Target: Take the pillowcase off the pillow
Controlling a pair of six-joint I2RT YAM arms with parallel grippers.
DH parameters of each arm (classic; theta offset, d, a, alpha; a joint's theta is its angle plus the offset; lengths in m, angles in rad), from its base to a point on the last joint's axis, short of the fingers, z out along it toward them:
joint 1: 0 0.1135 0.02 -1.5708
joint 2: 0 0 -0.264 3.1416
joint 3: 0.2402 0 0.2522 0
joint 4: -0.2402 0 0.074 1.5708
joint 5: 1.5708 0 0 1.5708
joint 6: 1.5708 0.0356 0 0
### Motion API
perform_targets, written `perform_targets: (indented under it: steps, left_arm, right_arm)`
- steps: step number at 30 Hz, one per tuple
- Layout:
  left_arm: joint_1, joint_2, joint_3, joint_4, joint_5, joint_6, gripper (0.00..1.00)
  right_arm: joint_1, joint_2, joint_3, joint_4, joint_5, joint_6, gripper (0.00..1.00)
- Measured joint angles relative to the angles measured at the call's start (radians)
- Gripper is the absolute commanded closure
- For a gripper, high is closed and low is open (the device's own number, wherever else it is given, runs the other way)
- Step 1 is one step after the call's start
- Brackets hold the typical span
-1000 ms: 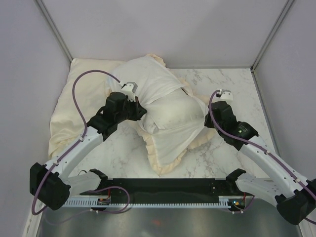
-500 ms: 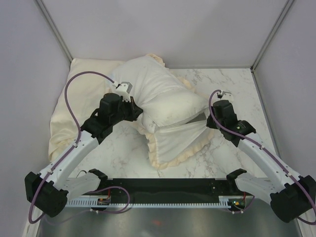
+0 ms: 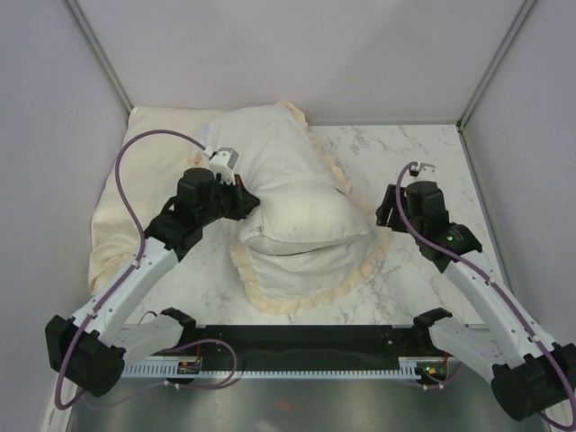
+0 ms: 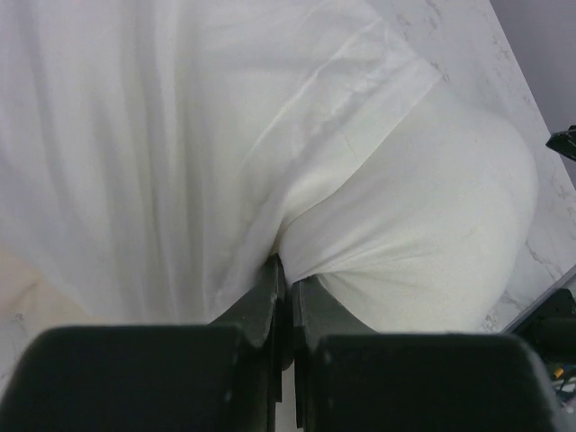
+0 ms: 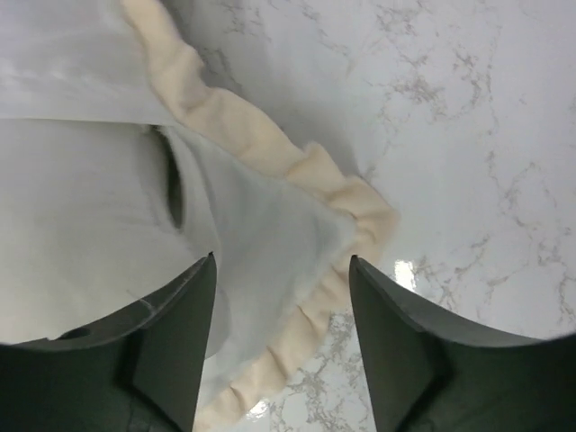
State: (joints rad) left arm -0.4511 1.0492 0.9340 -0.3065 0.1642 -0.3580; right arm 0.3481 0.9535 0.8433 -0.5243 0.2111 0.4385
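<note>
Left hand (image 4: 287, 270) shown clamped on pillowcase (image 4: 135, 135) hem by wrist and top views, right hand (image 5: 281, 268) held open at 3 o'clock of pillow (image 3: 306, 216)

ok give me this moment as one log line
left gripper shut on pillowcase | right gripper open over frill, holding nothing | pillow partly out | removal unfinished

no legible text, labels, nos. anywhere
</note>
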Motion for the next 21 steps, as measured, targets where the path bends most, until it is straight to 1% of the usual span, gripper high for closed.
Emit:
perform_targets:
  steps: [1,4,8,12,15,21]
  left_arm:
    - [0.0,0.013,0.0,0.01,0.012,-0.003,0.98]
    - [-0.014,0.062,0.002,0.053,0.042,-0.018,0.98]
    - [-0.106,0.148,0.048,0.095,0.04,-0.024,0.98]
    - [-0.206,0.238,0.124,0.14,-0.005,-0.027,0.98]
    - [-0.249,0.291,0.167,0.172,-0.048,-0.039,0.98]
    - [-0.319,0.33,0.172,0.248,-0.145,-0.058,0.98]
  right_arm:
    - [0.0,-0.016,0.006,-0.005,-0.018,-0.002,0.26]
    - [0.001,-0.078,0.027,0.003,-0.081,0.003,0.22]
    - [0.0,-0.145,0.028,0.05,-0.201,0.045,0.2]
    - [0.002,-0.182,-0.001,0.15,-0.351,0.138,0.18]
    - [0.005,-0.194,-0.055,0.224,-0.432,0.218,0.18]
    - [0.047,-0.211,-0.168,0.306,-0.51,0.371,0.17]
